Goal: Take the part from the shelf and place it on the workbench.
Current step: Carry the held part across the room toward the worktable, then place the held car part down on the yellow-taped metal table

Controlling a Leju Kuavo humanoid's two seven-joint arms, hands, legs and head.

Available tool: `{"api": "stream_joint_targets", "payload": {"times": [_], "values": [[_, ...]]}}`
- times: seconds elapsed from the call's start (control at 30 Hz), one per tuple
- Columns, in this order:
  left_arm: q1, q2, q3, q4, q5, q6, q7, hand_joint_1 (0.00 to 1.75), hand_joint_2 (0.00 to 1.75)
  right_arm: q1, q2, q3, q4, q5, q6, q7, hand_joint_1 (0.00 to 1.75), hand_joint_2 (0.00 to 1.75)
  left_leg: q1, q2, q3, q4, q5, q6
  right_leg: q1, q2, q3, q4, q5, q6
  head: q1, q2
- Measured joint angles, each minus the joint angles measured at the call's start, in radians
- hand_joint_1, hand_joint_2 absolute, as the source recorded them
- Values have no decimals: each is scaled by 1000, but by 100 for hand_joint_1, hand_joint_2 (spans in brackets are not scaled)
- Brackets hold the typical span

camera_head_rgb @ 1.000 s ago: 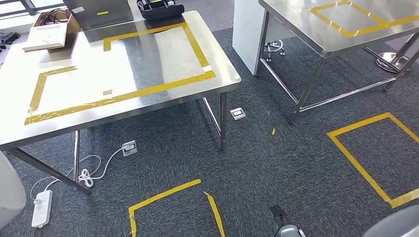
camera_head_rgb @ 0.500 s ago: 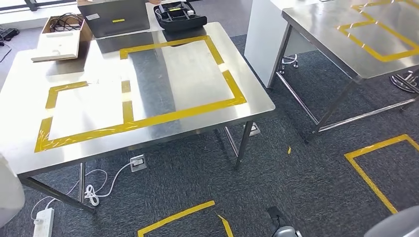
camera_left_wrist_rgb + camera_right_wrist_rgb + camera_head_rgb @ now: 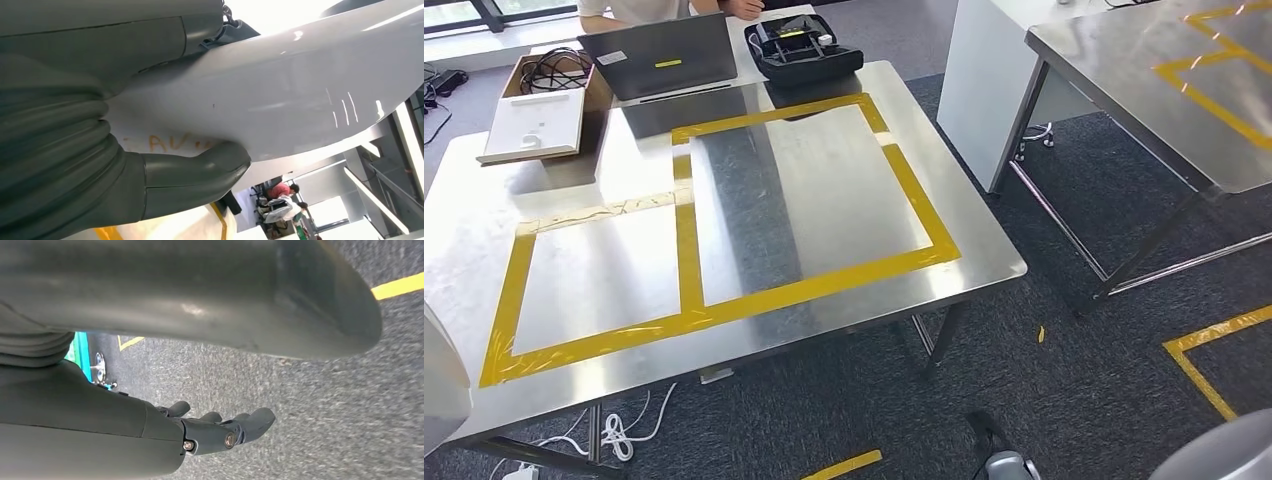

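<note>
The left hand [image 3: 150,185] grips a large, smooth white part [image 3: 280,95], its thick grey thumb pressed against the part's surface beside faint orange lettering. In the head view, a curved white edge of the part [image 3: 444,385] shows at the near left, level with the near left corner of the workbench. The right hand [image 3: 220,432] hangs over dark grey carpet [image 3: 320,415] with its dark fingers [image 3: 252,422] loosely curled, and they hold nothing.

The workbench [image 3: 984,255] is a shiny steel table straight ahead. Yellow tape [image 3: 724,310] marks two rectangles side by side on its top: a smaller one on the left and a larger one on the right. Along the far edge, from left to right, sit an open cardboard box [image 3: 549,95] with black cables inside and a white flat item on its near flap, a grey laptop [image 3: 659,55], and a black case [image 3: 804,50]. A person's hand [image 3: 746,8] rests beyond the laptop.

A second steel table [image 3: 1144,90] with yellow tape stands at the far right. Under the workbench, white cables [image 3: 619,430] lie on the carpet.
</note>
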Motion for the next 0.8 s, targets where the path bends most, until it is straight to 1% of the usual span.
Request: {"api": "stream_joint_targets", "payload": {"times": [0.03,0.07,0.1,0.17,0.2,0.23,0.27,0.33,0.37,0.4,0.47,0.53,0.63,0.73,0.8], "values": [[0,0,-1,2,-2,3,0,175,175,0,0,0,0,0,0,0,0,0,3,1,-28,8,-26,-2,0,0,16,0,-13,1,0,0],[0,1,-1,4,-3,5,0,175,175,0,0,0,0,0,1,0,0,0,4,2,-43,-8,-25,-3,0,0,31,0,-24,3,0,0],[1,1,-2,5,-4,7,0,175,175,0,0,0,0,0,1,0,0,0,5,3,-47,-48,7,-1,0,0,46,0,-35,4,0,0],[1,2,-3,8,-4,8,-2,175,175,0,0,0,0,-2,2,1,0,0,2,10,-39,-169,131,9,0,0,68,1,-53,10,-1,0],[1,3,-4,9,-4,8,-2,175,175,1,0,0,0,-3,2,1,0,0,-1,13,-36,-214,173,15,1,1,74,2,-61,14,-1,0],[1,3,-5,11,-4,8,-3,175,175,1,0,-1,0,-5,1,2,0,0,-4,15,-34,-242,202,22,2,1,77,3,-68,20,-2,0],[2,4,-6,12,-4,8,-3,175,175,1,0,-1,0,-5,1,3,0,0,-5,15,-34,-250,213,22,5,1,80,6,-76,22,-2,0],[2,3,-9,13,-4,10,-4,175,175,1,-2,-3,-1,-6,0,5,0,0,-4,11,-28,-250,227,20,7,0,82,7,-83,13,-1,0],[2,3,-10,13,-4,12,-5,175,175,1,-2,-3,-1,-6,0,6,0,0,-4,10,-27,-251,229,18,8,-1,84,6,-84,8,1,0],[3,3,-10,13,-4,13,-5,175,175,1,-3,-4,-1,-6,-1,7,0,0,-5,9,-27,-250,227,21,7,-1,87,3,-83,7,1,0],[3,3,-11,12,-4,17,-6,175,175,0,-3,-4,-1,-6,-1,11,0,0,-6,7,-26,-251,222,28,6,-2,92,-4,-84,12,2,0],[5,4,-11,12,-4,21,-7,175,175,0,-3,-5,-1,-6,-1,16,0,0,-8,6,-25,-249,219,34,4,-3,97,-11,-84,22,2,0],[11,4,-11,9,-4,24,-7,175,175,-1,-3,-6,-1,-6,-1,17,0,0,-12,6,-25,-246,214,43,-3,-4,100,-16,-85,44,2,0],[13,4,-11,7,-4,24,-7,175,175,-1,-3,-7,-1,-6,-1,17,0,0,-18,6,-25,-244,210,53,-10,-4,102,-18,-86,57,2,0],[14,4,-11,4,-4,24,-7,175,175,-2,-3,-7,-1,-6,-1,17,0,0,-18,8,-21,-251,213,62,-12,-3,104,-16,-89,65,2,0]]}}
